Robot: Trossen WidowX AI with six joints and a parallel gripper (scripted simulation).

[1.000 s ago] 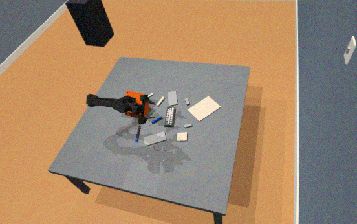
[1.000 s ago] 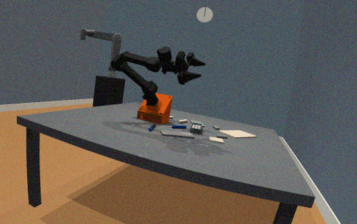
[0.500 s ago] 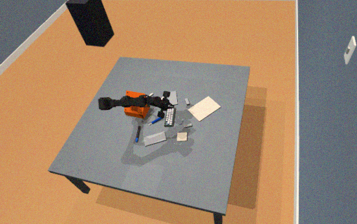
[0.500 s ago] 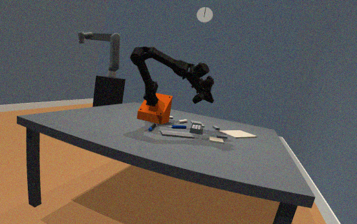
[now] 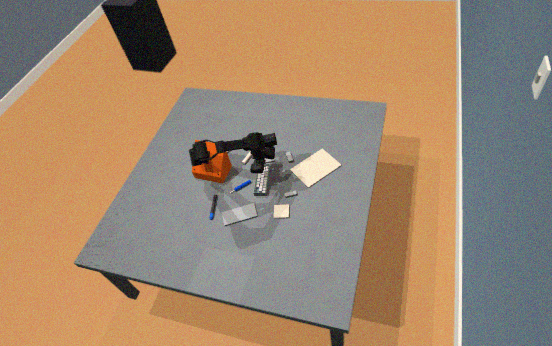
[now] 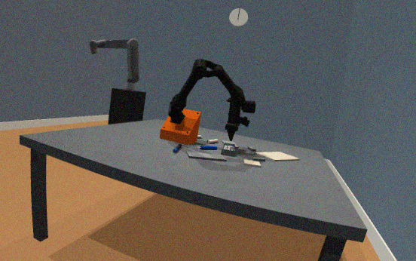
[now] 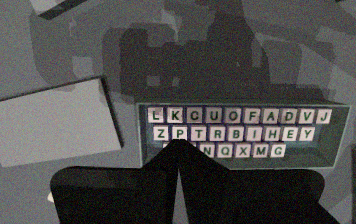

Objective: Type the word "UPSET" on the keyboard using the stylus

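My gripper [image 5: 257, 169] [image 6: 230, 139] [image 7: 178, 144] points down, shut and empty, a little above the keyboard's far end. In the wrist view its tips overlap the lower part of the P key and hide the left keys of the bottom row. The keyboard [image 5: 260, 193] [image 6: 228, 153] [image 7: 327, 152] is a green-grey tray with white lettered keys in three rows. U, E, T and P are legible: U is in the top row; P, T and E are in the middle; S is not visible. A blue stylus [image 5: 242, 186] [image 6: 208, 148] with a thin tip lies on the desk between robot base and keyboard.
A dark marker with a blue end [image 5: 213, 207] [image 6: 177, 148] lies nearer the front. A grey slab [image 5: 240, 215] [image 6: 206, 156] lies front-left of the keyboard; another slab [image 7: 55, 122] lies beyond its far end. A cream pad [image 5: 316, 168] [image 6: 279, 155] lies to the right.
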